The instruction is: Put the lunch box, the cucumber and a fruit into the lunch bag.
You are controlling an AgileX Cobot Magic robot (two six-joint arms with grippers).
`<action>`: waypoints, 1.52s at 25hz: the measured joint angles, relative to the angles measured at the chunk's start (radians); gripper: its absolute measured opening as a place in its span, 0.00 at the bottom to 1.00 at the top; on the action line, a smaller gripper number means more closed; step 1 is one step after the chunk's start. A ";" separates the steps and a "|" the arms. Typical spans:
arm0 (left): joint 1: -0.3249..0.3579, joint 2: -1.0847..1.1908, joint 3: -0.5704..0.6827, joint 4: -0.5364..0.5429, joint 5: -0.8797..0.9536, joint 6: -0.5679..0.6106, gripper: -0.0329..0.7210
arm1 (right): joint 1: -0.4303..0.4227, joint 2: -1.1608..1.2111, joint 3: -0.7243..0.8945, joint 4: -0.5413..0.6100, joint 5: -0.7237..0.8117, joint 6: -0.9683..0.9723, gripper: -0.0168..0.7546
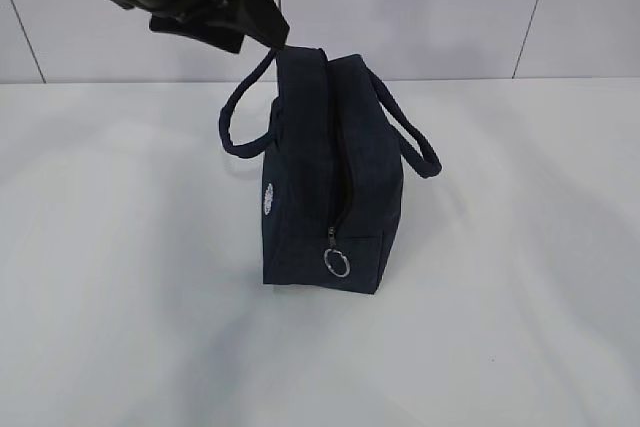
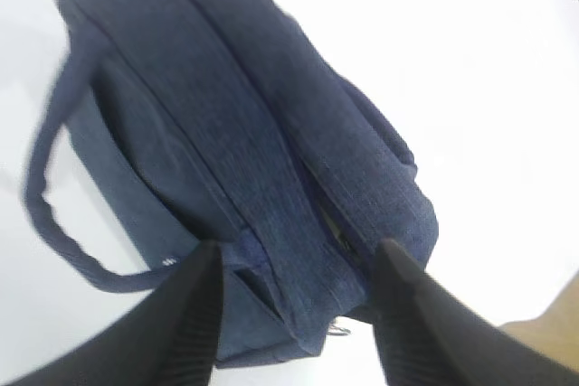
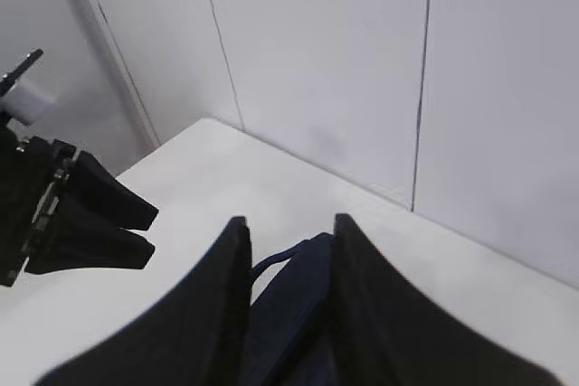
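Observation:
The dark navy lunch bag (image 1: 320, 167) stands upright mid-table, its top zipper open and its metal ring pull (image 1: 338, 265) hanging at the near end. My left gripper (image 1: 262, 39) hovers above the bag's far end. In the left wrist view it (image 2: 297, 264) is open above the bag (image 2: 253, 133), holding nothing. My right gripper (image 3: 288, 228) is open, with the bag's top (image 3: 289, 296) showing between its fingers; it is out of the exterior view. The lunch box, the cucumber and the fruit are not in view.
The white table (image 1: 120, 277) runs back to a white panelled wall (image 1: 450, 7). The bag's two loop handles (image 1: 235, 117) (image 1: 415, 137) hang out to either side. My left gripper also shows at the left of the right wrist view (image 3: 149, 232).

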 joint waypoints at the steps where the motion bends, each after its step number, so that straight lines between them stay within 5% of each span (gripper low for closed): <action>1: 0.000 -0.020 0.000 0.021 -0.004 0.000 0.55 | 0.000 -0.036 0.000 -0.020 -0.021 0.000 0.32; 12: 0.000 -0.167 0.000 0.155 -0.013 -0.002 0.55 | 0.000 -0.438 0.021 -0.232 -0.071 0.053 0.32; 20: -0.002 -0.285 0.015 0.167 -0.019 -0.002 0.54 | 0.000 -0.688 0.316 -0.280 -0.084 0.076 0.32; 29: -0.002 -0.565 0.299 0.167 -0.144 0.038 0.54 | 0.000 -0.874 0.663 -0.282 -0.135 0.079 0.32; 38: -0.002 -0.791 0.500 0.167 -0.194 0.053 0.53 | 0.000 -0.882 0.815 -0.108 -0.137 0.081 0.32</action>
